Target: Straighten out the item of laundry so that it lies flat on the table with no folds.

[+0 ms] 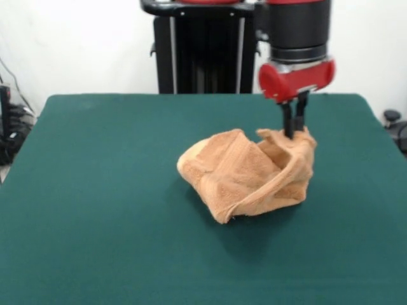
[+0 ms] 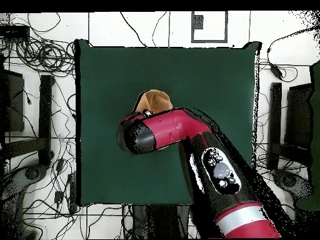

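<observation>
Table (image 1: 95, 210): dark green cloth top; all four edges visible in overhead view, near edge cut off by frame in front view.
Table edges: far edge meets black pedestal (image 1: 197, 47) in front view; cables and dark equipment on floor beyond left and right edges in overhead view.
Open room: wide bare green surface on every side of towel in front view; largest bare area toward picture's left and toward camera.
Towel (image 1: 245, 175): orange-tan terry, crumpled into cupped heap, right of table centre in front view; well apart from every table edge.
Towel folds: one corner raised at picture's right, remainder slumped on cloth with rolled lower rim.
Towel in overhead view (image 2: 156, 100): only small part showing above arm's wrist; rest hidden.
Arm (image 2: 212, 162): red and black, descending from above in front view; covers table's centre and lower right in overhead view.
Gripper (image 1: 293, 127): two dark fingers close together, pinched on raised towel corner.
Grip contact: fingertips sunk into top fold; towel corner hanging from them.
</observation>
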Motion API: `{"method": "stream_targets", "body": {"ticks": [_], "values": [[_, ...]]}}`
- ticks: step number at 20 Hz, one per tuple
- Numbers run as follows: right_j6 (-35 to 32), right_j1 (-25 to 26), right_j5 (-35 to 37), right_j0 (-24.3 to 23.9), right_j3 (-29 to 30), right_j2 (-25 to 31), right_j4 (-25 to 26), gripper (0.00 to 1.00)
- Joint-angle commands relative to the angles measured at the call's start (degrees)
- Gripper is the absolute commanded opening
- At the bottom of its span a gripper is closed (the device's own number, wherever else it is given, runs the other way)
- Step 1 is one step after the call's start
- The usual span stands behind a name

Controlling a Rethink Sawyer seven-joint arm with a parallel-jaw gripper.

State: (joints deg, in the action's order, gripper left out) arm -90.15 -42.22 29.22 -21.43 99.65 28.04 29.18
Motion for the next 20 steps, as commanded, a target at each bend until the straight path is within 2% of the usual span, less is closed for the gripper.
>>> {"method": "stream_targets", "body": {"ticks": [1, 8, 16, 20], "values": [[-12.1, 1.2, -1.7, 6.6, 0.6, -3.0, -2.0, 0.00], [-15.3, 1.3, -1.9, 13.4, -2.7, -10.9, 0.0, 0.00], [-14.0, 2.2, -3.7, 17.9, -3.2, -17.0, 1.6, 0.00], [-13.5, 1.9, -5.5, 18.8, -2.5, -17.9, -0.1, 0.00]]}}
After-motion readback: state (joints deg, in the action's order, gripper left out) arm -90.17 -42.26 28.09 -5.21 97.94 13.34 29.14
